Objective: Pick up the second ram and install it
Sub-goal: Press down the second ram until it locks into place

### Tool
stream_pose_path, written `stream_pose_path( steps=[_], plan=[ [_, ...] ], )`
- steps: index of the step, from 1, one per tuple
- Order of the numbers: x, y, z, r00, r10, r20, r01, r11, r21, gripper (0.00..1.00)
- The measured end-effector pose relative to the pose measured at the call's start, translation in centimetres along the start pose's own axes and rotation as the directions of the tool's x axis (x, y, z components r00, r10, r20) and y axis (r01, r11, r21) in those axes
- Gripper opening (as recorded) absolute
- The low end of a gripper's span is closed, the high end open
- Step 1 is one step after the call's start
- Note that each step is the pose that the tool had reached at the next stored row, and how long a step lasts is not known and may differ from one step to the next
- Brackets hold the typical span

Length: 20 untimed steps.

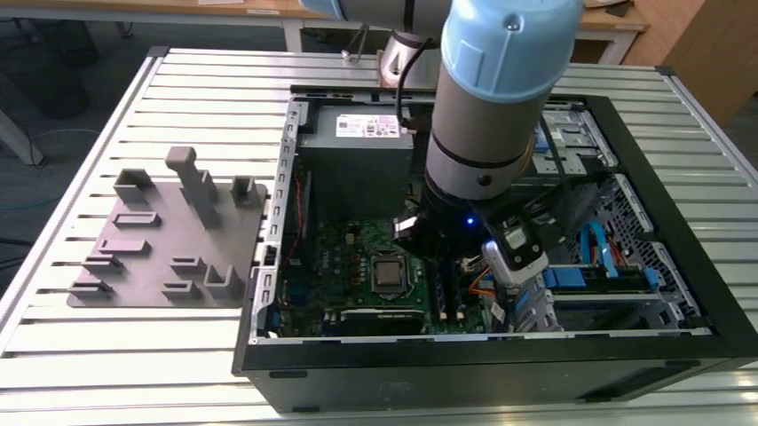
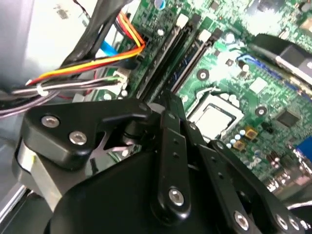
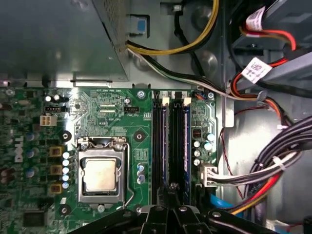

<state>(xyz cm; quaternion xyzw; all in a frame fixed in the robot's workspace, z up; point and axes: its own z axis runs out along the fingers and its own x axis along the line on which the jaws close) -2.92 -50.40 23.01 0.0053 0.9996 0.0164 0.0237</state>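
Note:
My gripper (image 3: 171, 189) hangs low inside the open computer case (image 1: 663, 293), over the long black memory slots (image 3: 157, 146) beside the processor socket (image 3: 100, 174). Its fingers are drawn together, shut, with the tips right at the slots. The second ram (image 3: 169, 146) shows edge-on as a thin dark blue strip in the slot running up from my fingertips. I cannot tell whether the tips touch it. Another blue-edged stick (image 3: 186, 146) stands two slots over. In the second wrist view the gripper's black linkage (image 2: 165, 146) covers the slots' near end.
The grey fixture plate (image 1: 166, 240) with upright posts lies on the slatted table (image 1: 177, 89), at the exterior view's left of the case. Cable bundles (image 3: 263, 170) crowd the side of the slots away from the socket. The power supply (image 1: 355, 151) sits at the case's far end.

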Motion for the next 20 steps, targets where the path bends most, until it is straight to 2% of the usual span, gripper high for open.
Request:
stream_pose_path(
  steps=[4, 8, 12, 20],
  plan=[
    [-0.01, 0.6, -0.55, 1.0, 0.0, 0.0003, 0.0, 1.0, 0.0002, 0.07],
    [0.0, 1.29, -0.91, 1.0, 0.0, 0.0039, 0.0, 1.0, 0.0003, 0.07],
    [-0.04, 1.35, -1.64, 1.0, 0.0, 0.0051, 0.0, 1.0, 0.0004, 0.07],
    [-0.04, 1.35, -1.67, 1.0, 0.0, 0.0051, 0.0, 1.0, -0.0002, 0.07]
  ],
)
